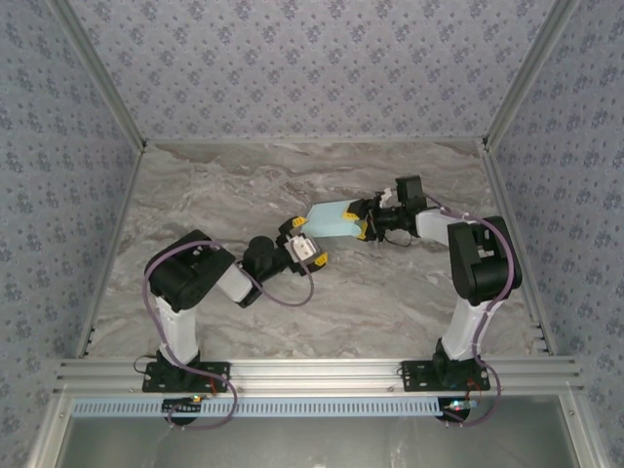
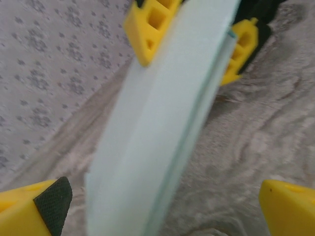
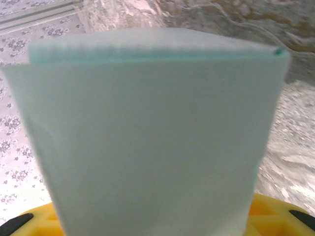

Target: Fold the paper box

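The right end effector point(image 1: 357, 222) grips the paper box point(image 1: 331, 222); the left end effector point(image 1: 306, 242) stands wide open, perhaps touching it.

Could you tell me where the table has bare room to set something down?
Free: the table along the back wall, and its near stretch between the two arm bases. Crowded: mid-table, where the left gripper and right gripper meet at the paper box.

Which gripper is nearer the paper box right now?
Right. The right gripper is shut on one end of the paper box. The left gripper is at the other end, jaws open either side of it, not visibly touching.
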You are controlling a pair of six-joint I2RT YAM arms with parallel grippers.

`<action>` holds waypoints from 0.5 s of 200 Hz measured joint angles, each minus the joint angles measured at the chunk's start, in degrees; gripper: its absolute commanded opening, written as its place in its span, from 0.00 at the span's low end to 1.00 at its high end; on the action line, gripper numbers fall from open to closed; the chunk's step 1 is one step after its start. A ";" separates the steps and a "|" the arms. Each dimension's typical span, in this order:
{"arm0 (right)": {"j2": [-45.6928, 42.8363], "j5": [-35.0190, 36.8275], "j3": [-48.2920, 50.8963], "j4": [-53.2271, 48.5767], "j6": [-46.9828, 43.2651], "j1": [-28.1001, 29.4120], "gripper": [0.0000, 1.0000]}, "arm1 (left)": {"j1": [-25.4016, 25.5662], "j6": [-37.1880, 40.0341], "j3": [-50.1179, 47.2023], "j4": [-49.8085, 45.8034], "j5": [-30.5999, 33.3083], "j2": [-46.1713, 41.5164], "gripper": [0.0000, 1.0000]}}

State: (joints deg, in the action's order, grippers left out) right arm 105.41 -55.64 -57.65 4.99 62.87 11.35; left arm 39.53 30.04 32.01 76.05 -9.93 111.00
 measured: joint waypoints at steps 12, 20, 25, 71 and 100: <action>0.00 -0.46 0.20 -0.39 0.72 -0.02 0.51 | 0.02 2.08 1.68 0.61 1.95 0.76 0.99; -0.07 -0.72 0.17 -0.52 1.03 -0.02 0.51 | 0.04 3.37 2.78 1.05 3.32 1.33 0.99; -0.11 -0.81 0.20 -0.61 1.18 -0.02 0.51 | 0.02 4.24 3.30 1.36 4.09 1.70 0.99; -1.07 -1.20 0.17 -1.81 2.75 0.02 0.51 | 0.04 10.47 7.26 -0.70 4.61 4.09 0.87; -1.18 -1.18 0.17 -2.08 3.82 0.28 0.50 | 0.68 13.90 9.79 -3.43 3.28 5.84 0.83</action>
State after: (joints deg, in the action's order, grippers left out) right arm 104.22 -56.82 -57.47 2.92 66.70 11.64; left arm 40.21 43.94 41.80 72.62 -6.66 116.84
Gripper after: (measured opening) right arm 0.507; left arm 0.832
